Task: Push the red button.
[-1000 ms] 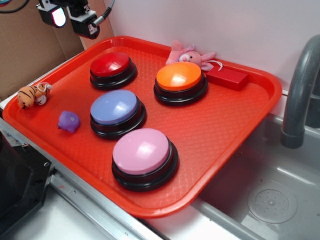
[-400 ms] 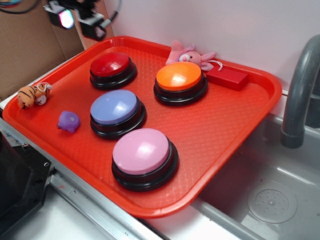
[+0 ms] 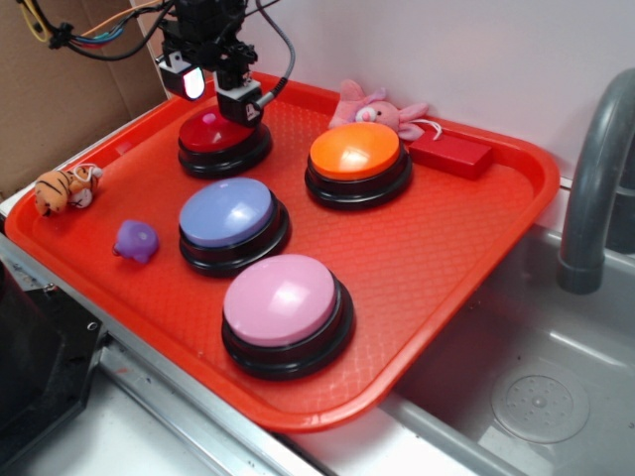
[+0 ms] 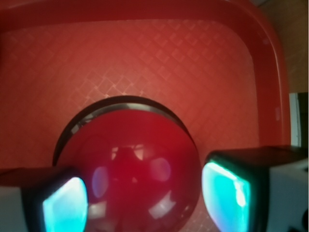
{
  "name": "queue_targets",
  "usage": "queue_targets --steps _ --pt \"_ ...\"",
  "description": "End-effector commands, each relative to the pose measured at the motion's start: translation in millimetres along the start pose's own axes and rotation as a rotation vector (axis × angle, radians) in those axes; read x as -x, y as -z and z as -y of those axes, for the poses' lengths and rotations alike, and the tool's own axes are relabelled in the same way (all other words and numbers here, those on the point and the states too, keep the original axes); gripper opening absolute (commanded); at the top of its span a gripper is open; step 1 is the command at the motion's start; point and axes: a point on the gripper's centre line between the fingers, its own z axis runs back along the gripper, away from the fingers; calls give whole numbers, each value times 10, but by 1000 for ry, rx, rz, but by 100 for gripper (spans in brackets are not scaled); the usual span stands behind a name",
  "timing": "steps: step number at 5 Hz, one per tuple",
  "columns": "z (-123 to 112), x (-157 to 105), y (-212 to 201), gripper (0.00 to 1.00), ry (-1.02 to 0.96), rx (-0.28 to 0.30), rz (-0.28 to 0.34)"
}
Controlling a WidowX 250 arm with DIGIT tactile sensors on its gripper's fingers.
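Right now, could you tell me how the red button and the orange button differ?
The red button has a dark red cap; the orange button has an orange one. The gripper hangs directly over the red button, while nothing is above the orange button. The red button sits nearer the tray's left rim. Both look alike in size, with black round bases.

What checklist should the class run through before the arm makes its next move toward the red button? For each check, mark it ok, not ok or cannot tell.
1. Gripper is above the red button, not the orange button: ok.
2. Red button sits between the fingers in the wrist view: ok.
3. Fingers are apart, nothing held: ok.
4. Fingertips touching the cap: cannot tell.
5. Button fully on the tray, with no toy on it: ok.
6. Cables clear of the buttons: ok.
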Motion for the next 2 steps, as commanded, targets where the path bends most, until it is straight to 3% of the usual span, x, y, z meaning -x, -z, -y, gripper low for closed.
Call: queue_targets --steps 1,2 --pt "-162 -8 -287 100 -43 -38 -19" --pt "-170 50 -375 100 -52 -20 1"
